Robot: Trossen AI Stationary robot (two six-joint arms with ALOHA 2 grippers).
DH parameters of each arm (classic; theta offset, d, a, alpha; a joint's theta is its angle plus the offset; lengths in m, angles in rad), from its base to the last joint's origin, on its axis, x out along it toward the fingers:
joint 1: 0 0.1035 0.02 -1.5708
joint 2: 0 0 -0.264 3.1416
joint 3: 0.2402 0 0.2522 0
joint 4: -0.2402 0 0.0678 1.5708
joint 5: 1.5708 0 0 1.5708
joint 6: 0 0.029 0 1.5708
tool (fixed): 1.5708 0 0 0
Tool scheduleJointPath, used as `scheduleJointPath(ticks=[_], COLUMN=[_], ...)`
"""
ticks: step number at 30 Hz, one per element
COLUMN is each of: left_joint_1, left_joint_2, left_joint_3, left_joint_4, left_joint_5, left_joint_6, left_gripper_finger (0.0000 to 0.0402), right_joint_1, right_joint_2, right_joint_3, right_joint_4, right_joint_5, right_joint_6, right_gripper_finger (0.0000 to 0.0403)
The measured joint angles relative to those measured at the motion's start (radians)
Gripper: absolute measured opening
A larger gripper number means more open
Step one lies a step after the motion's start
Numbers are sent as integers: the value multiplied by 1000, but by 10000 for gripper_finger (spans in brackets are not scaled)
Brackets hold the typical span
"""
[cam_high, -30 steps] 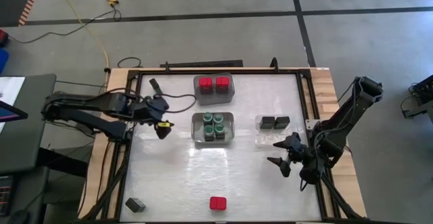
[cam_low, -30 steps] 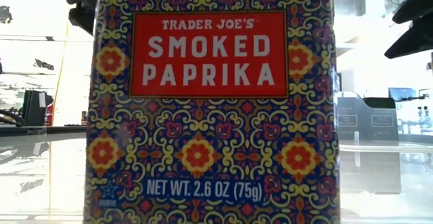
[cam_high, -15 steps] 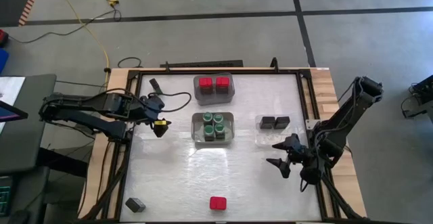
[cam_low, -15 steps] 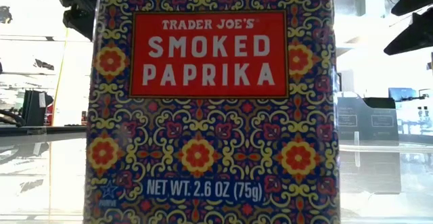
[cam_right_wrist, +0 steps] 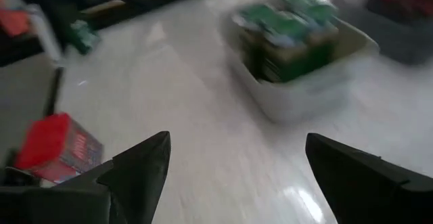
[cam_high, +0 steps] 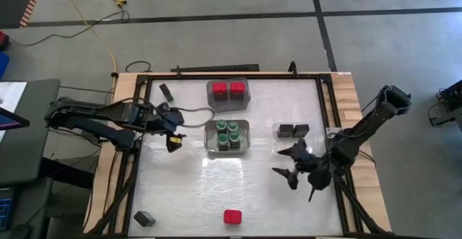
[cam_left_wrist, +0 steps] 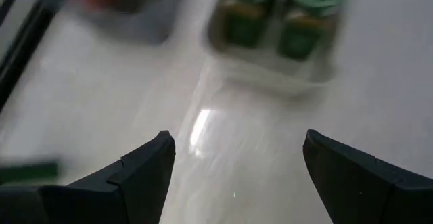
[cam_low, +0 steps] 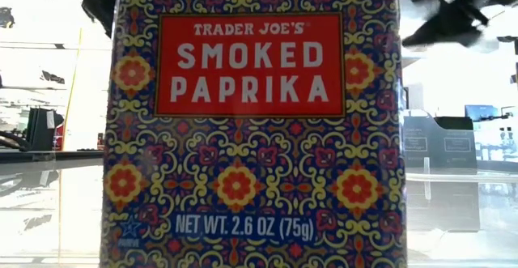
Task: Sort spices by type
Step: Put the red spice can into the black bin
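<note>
- Right gripper (cam_high: 287, 168), fingers open and empty, hangs right of centre in the high view; red tin (cam_high: 232, 216) stands loose at bottom centre.
- Judgement: approach the tin from above, jaws square to its sides.
- Left gripper (cam_high: 173, 139) open, empty, left of the green jars' bin (cam_high: 208, 139).
- Grey tin (cam_high: 144, 218) sits bottom left, near the table's edge; the middle holds the green jars' bin.

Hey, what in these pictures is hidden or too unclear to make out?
- Low view: the paprika tin fills the frame and hides most of the table behind it.
- Left wrist view: the green-lidded jars are blurred and cut off by the edge.
- High view: the dark tin is too small to read.
</note>
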Motion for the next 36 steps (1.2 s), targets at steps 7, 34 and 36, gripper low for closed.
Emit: scheduleJointPath(ticks=[7, 34, 36], left_joint_1=[-168, -477, -478], left_joint_2=[9, -86, -96], left_joint_3=[-140, -240, -240], left_joint_4=[261, 189, 182], left_joint_5=[9, -59, -60], left_joint_6=[-41, -128, -125], left_gripper_finger=[313, 313, 313], right_joint_1=[-36, -66, -66], right_joint_2=[139, 1081, 1117], right_joint_3=[145, 1530, 1547], right_joint_4=[195, -780, -774], right_joint_5=[-37, -468, -491], right_joint_6=[-267, -85, -84], right_gripper_finger=[371, 340, 340])
